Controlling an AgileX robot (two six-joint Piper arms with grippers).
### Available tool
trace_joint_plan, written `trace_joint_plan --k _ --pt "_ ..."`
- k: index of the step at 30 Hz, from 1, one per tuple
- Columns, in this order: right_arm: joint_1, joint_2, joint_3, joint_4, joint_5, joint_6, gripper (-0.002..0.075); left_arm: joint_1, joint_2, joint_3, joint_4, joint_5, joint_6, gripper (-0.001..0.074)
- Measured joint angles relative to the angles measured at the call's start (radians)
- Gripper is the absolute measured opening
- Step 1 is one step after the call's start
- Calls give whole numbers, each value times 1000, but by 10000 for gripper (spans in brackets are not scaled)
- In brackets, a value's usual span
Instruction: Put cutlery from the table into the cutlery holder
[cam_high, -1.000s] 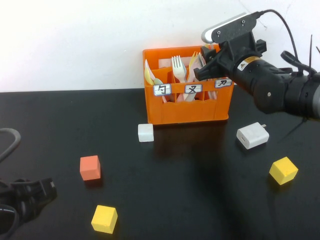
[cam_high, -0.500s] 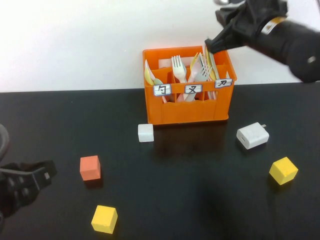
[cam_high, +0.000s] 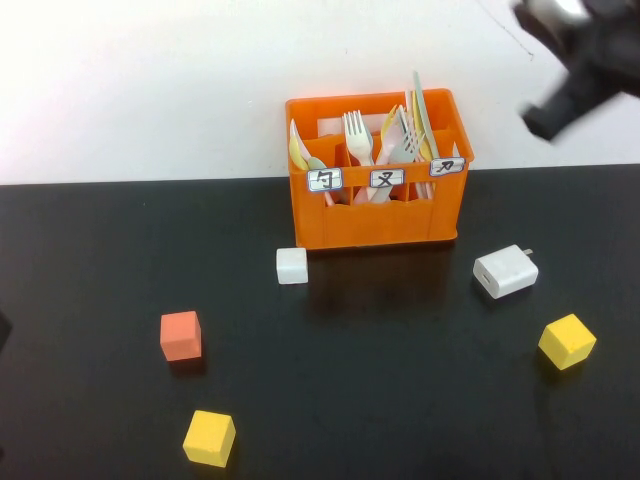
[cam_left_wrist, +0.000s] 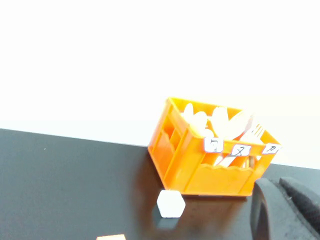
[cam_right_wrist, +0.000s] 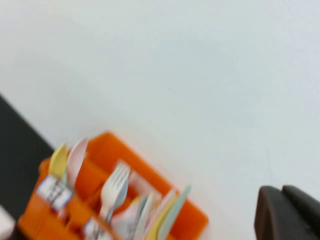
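The orange cutlery holder (cam_high: 375, 215) stands at the back middle of the black table (cam_high: 400, 380). The mint-green knife (cam_high: 424, 105) stands upright in its right compartment, beside white forks (cam_high: 355, 130). My right gripper (cam_high: 550, 120) is blurred, high at the top right, well clear of the holder; in the right wrist view its fingers (cam_right_wrist: 272, 215) lie together and empty, with the knife (cam_right_wrist: 175, 212) and holder (cam_right_wrist: 195, 219) below. My left gripper (cam_left_wrist: 281, 212) is shut and empty; its view shows the holder (cam_left_wrist: 210, 170). The left gripper does not show in the high view.
A white cube (cam_high: 291, 265) sits just in front of the holder's left corner. A white charger block (cam_high: 505, 271) and a yellow cube (cam_high: 567, 341) lie to the right. An orange-red cube (cam_high: 180, 335) and a second yellow cube (cam_high: 209, 437) lie front left.
My right gripper let go of the knife in the holder and rose up and to the right. The left arm drew back out of the high view at the left edge.
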Motion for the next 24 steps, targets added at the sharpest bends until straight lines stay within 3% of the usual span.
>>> trace_joint_plan --k 12,24 --pt "0 -491 492 32 10 -20 -2 0 -117 101 -23 -16 4 -1" --pt "0 -993 788 91 280 -14 -2 0 -118 101 -29 -21 37 -1"
